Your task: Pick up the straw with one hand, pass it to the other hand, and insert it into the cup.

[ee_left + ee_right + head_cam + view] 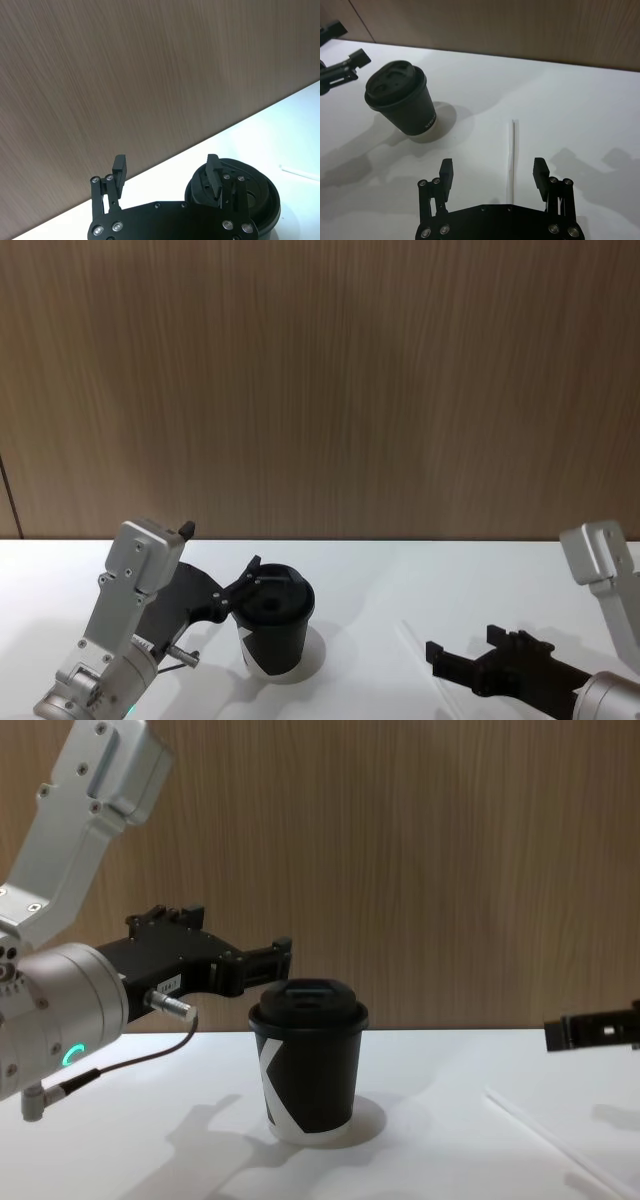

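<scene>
The black cup with its domed lid stands upright on the white table, showing its white mark in the chest view. The white straw lies flat on the table to the cup's right. My right gripper hovers open above the straw's near end, its fingers straddling the straw without touching it. My left gripper, with the silver wrist and green ring, is held open at lid height just left of the cup, one finger over the lid's edge in the left wrist view.
A wood-panelled wall runs close behind the white table. The left arm's thin cable and metal plug hang below its wrist. Bare tabletop lies between the cup and the straw.
</scene>
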`<state>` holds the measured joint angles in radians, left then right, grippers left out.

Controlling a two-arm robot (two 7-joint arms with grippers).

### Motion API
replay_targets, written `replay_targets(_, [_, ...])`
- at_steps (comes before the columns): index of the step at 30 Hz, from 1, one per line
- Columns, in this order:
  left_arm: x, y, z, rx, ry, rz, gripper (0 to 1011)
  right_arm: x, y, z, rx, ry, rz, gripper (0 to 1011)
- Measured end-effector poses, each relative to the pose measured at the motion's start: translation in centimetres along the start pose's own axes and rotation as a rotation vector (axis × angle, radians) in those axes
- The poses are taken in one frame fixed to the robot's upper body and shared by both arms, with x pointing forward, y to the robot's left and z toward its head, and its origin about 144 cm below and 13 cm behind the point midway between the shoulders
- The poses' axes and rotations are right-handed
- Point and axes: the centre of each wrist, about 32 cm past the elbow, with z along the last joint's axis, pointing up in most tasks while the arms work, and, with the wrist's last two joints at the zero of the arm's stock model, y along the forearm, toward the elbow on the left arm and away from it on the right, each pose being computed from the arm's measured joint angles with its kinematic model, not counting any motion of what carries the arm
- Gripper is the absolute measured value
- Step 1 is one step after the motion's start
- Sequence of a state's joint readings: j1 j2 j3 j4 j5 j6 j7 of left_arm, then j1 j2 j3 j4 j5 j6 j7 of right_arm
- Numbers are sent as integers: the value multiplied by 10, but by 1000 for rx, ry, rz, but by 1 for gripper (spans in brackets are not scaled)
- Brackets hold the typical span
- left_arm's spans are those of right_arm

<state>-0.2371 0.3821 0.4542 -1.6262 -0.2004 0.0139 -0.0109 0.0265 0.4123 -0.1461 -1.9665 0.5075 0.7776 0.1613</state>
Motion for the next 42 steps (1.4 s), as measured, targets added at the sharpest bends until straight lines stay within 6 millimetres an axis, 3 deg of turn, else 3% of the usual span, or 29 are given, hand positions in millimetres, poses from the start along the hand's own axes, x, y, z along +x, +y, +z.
replay_targets(17, [0, 0, 0, 0, 0, 0, 1000, -6, 10, -1, -142, -62, -52, 1001])
replay_targets(42, [0, 0, 0, 0, 0, 0, 1000, -6, 29, 0, -216, -141, -72, 1001])
